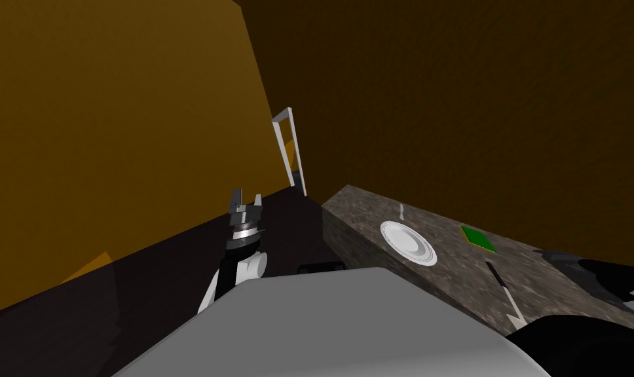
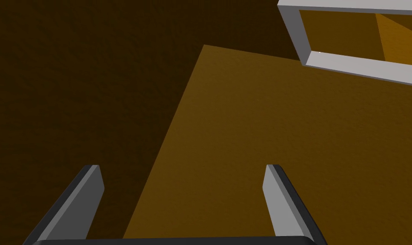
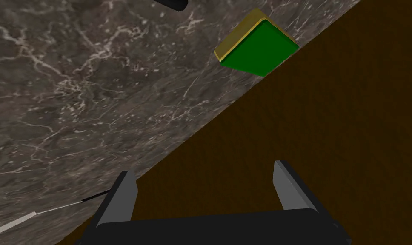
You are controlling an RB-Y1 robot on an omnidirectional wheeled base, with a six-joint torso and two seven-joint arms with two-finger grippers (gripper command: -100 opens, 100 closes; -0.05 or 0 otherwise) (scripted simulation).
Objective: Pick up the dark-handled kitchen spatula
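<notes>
On the dark stone counter (image 1: 453, 281), close to the edge nearest me, the spatula (image 1: 505, 292) lies flat. Its dark handle points toward a green block (image 1: 477, 237) and its white blade points toward me. Nothing touches it. A white plate (image 1: 409, 243) sits to its left, and a small thin light thing (image 1: 401, 211) lies just past the plate.

The right gripper (image 3: 204, 168) is wide open and empty. It hangs over the counter's back edge by the brown wall (image 3: 328, 127), with a thin light-bladed tool (image 3: 13, 224) near one finger.

The left gripper (image 1: 245, 201) is up over the dark floor (image 1: 178, 262), away from the counter, wide open and empty too.
</notes>
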